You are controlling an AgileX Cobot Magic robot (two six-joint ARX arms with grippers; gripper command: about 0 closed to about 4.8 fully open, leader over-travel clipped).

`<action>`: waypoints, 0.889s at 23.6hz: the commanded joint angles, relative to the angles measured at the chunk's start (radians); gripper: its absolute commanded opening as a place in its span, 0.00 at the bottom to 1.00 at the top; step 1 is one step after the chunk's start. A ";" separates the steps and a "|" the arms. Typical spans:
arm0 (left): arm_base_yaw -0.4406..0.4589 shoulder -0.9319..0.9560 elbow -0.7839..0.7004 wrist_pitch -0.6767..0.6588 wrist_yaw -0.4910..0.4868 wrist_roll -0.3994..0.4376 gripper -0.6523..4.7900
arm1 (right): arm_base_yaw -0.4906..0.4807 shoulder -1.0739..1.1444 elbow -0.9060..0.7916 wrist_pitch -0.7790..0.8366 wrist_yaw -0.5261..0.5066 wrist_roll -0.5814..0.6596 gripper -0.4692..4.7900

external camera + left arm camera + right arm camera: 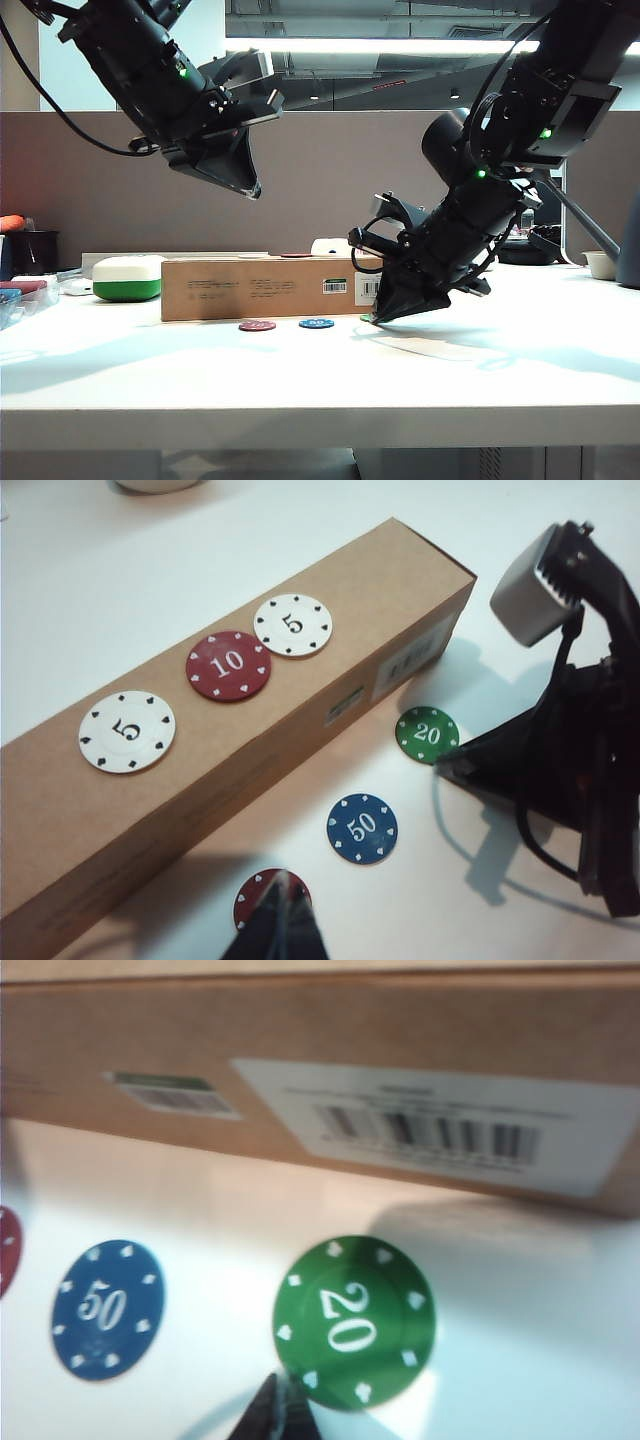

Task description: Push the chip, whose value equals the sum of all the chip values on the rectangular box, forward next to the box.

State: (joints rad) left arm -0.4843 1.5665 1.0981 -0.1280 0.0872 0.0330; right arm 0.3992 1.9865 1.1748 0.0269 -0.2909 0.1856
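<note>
White tabletop (520, 370) carries everything, and the biggest thing on it is the rectangular box (330, 630), a long low brown cardboard carton with a white barcode label and a small green sticker on its side. Behind its far end sits a white-and-green rounded case (127, 277).

Larger still are the two black arms. The right gripper (277, 1412) is down at table level near the labelled end of the box, its fingers drawn together to a narrow point that touches the near rim of the green chip (354, 1321); it grasps nothing. The left gripper (275, 930) hangs high above the table over the box's other end, holding nothing, and its jaws are shut.

Three chips lie on top of the box: a white 5 (127, 731), a red 10 (228, 665) and another white 5 (292, 625).

On the table in front of the box, the green chip reads 20 and lies just beside the box wall, below the barcode label. A blue 50 chip (361, 828) and a dark red chip (262, 895) lie farther out from the box.
</note>
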 commanded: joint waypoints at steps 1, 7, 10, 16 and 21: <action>-0.002 -0.001 0.002 0.002 0.003 0.004 0.11 | -0.002 0.006 -0.010 -0.083 0.065 -0.004 0.07; -0.002 -0.001 0.002 0.002 0.003 0.004 0.11 | -0.002 0.008 -0.011 -0.089 0.135 -0.004 0.07; -0.002 -0.001 0.001 0.002 0.004 0.004 0.11 | -0.002 0.008 -0.011 -0.064 0.132 -0.004 0.07; -0.002 -0.001 0.001 0.002 0.004 0.004 0.11 | -0.002 0.010 -0.011 -0.023 0.133 -0.004 0.07; -0.002 -0.001 0.001 0.002 0.003 0.004 0.11 | -0.002 0.008 -0.011 -0.007 0.129 0.000 0.07</action>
State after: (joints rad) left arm -0.4843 1.5684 1.0981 -0.1326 0.0872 0.0330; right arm 0.3988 1.9846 1.1702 0.0647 -0.1761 0.1852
